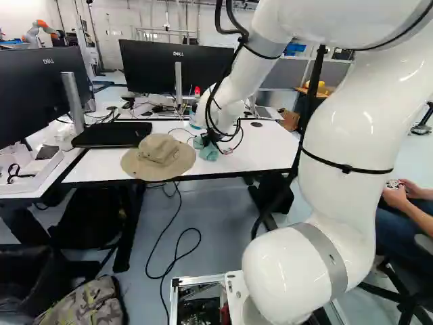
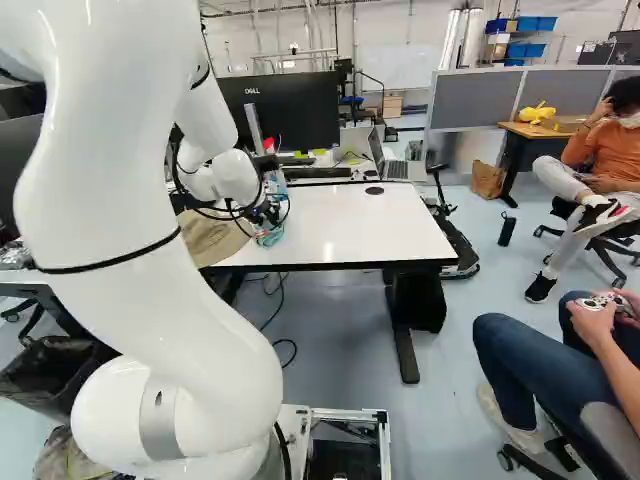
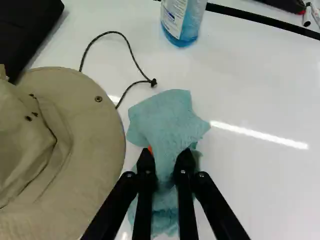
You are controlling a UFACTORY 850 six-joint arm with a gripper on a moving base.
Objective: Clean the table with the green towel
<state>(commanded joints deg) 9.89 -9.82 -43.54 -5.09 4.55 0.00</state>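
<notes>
ok so rn we've got the claw (image 2: 267, 219) pinching the green towel (image 3: 167, 117) bunched btwn its fingers on the white surface (image 2: 345, 225), w/ a tan hat (image 3: 82, 145) just beside it, a bottle (image 3: 184, 20) of blue liquid past that & a blk monitor (image 1: 149, 68) way behind, fwiw

Three camera views of one white table (image 1: 260, 147).
Both base views, from behind the arm (image 1: 345, 156), left and right, look ahead and slightly down; the wrist view looks down on the same table from close above.
</notes>
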